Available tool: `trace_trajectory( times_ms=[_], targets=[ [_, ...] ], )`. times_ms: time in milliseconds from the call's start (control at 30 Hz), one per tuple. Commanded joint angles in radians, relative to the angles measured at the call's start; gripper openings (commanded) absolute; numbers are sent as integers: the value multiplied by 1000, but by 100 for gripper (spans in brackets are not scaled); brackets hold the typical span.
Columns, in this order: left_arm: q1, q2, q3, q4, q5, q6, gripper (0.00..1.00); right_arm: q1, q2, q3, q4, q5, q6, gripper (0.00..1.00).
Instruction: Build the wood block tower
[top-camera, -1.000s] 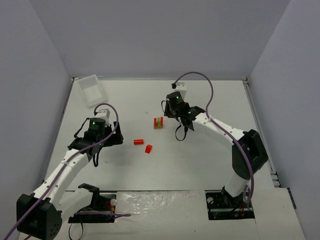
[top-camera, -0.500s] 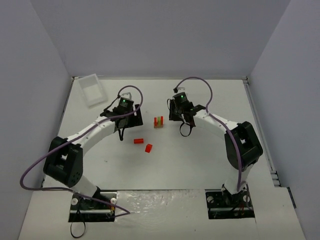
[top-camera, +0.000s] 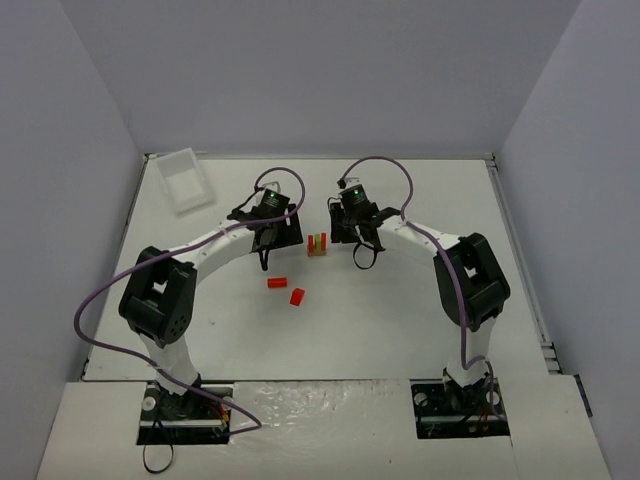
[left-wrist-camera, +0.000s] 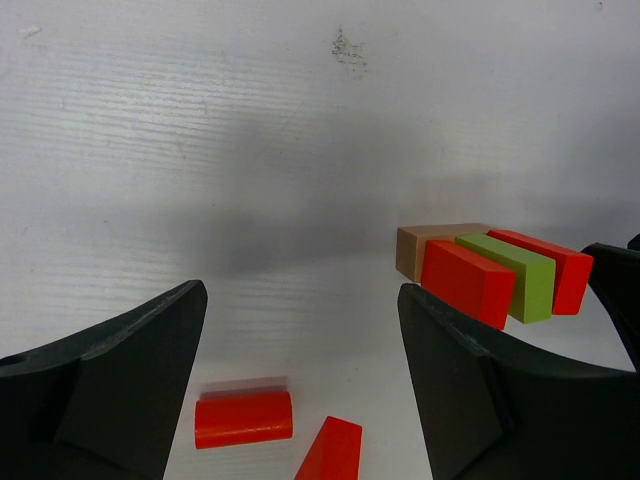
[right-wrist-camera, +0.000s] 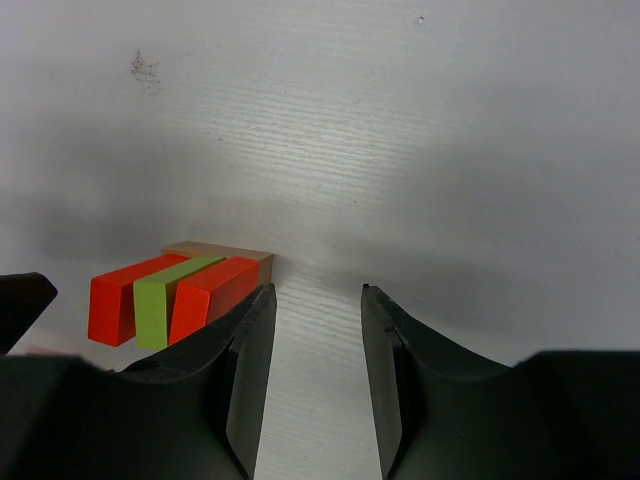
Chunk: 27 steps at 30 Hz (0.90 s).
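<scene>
Left hand (left-wrist-camera: 300, 295) is hovering low over the table (top-camera: 400, 320) with its fingers spread wide and nothing between them, while the right hand (right-wrist-camera: 317, 292) is hanging opposite it with its fingers parted by a narrower gap, likewise gripping nothing. Between the two, near the middle of the table, the wood block tower (top-camera: 317, 244) is standing partly built: a tan base (left-wrist-camera: 425, 250) is carrying a red slab, a lime-green slab (left-wrist-camera: 510, 275) and a second red slab side by side, apparently on end, their row running across the table from one hand toward the other. Both hands are sitting just beside it, one on each flank. Two loose pieces are lying on the near side of the tower, toward the left arm: a red rounded block (left-wrist-camera: 243, 418) and a red wedge (left-wrist-camera: 330, 455). From the left wrist view the rounded block is lying just under the spread fingers, its long axis running across the gap from finger to finger; the wedge, cut off by the frame edge, is pointing roughly away from the camera. Judging by this, the left hand is the nearer one for fetching either piece, and it would probably be needing to turn before closing on the block's long sides.
</scene>
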Motion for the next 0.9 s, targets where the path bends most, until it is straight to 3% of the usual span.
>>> trace_trajectory(
  times_ms=[0, 867],
  targets=[
    [-15, 7, 59, 32, -11, -23, 75, -1, 11, 59, 25, -28, -26, 38],
    [-32, 64, 92, 32, -20, -40, 74, 0, 38, 81, 25, -76, -19, 38]
  ],
)
